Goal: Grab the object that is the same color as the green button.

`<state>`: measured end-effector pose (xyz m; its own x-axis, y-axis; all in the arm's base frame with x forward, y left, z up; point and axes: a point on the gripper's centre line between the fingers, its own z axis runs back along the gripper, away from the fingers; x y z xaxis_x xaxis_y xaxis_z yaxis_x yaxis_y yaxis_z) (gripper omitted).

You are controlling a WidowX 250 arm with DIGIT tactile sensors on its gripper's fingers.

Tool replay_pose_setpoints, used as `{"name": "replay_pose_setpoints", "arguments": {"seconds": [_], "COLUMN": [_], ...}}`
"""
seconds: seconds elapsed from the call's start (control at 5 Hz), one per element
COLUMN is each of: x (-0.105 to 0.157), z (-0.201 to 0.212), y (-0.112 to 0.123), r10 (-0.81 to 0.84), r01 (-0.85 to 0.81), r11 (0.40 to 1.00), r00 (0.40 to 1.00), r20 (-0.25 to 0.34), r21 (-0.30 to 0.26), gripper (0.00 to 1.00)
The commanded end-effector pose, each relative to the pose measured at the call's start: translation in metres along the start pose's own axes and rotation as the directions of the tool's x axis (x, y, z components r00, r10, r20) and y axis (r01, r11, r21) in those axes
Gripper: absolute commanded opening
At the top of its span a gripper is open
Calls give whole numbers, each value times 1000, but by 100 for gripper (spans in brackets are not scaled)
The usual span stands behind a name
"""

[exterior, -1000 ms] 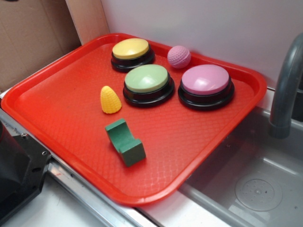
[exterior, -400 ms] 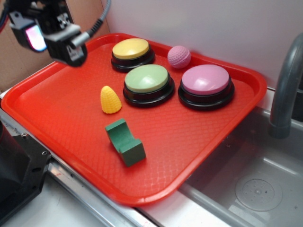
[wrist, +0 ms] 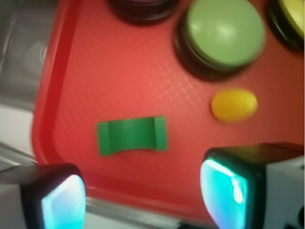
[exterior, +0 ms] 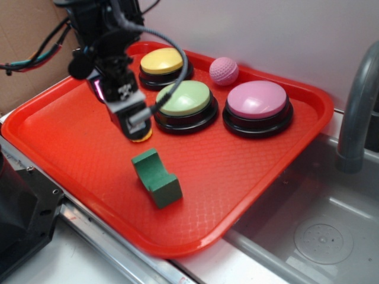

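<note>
The small green block (exterior: 156,177) sits alone near the front of the red tray (exterior: 249,177). It looks hard and light, likely easy to pinch across its flat sides. The gripper (wrist: 143,191) hangs above the yellow corn toy (wrist: 234,104), fingers spread, holding nothing.

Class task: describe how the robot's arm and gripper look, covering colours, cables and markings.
The arm is black with dark cables looping off it. The gripper carries a black-and-white square marker. In the wrist view its black jaws have glowing cyan pads.
</note>
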<state>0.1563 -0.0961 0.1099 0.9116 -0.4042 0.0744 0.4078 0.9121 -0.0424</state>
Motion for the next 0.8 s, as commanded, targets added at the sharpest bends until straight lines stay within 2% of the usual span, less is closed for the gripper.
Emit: {"name": "replay_pose_setpoints", "arguments": {"seconds": [0.0,0.2,0.4,0.6], "x": [-6,-4,-3,6], "z": [-42,-60,-77,-82], "y": [7,0,-2,-13], "r10": [-489,-692,-768,-792], "r01": [488,689,765,791], "r11": [872,722,641,611], "r00": [872,719,640,609], "r20": [34,62,27,38], "r21": [26,63,65,44], "gripper": [100,100,100,100]}}
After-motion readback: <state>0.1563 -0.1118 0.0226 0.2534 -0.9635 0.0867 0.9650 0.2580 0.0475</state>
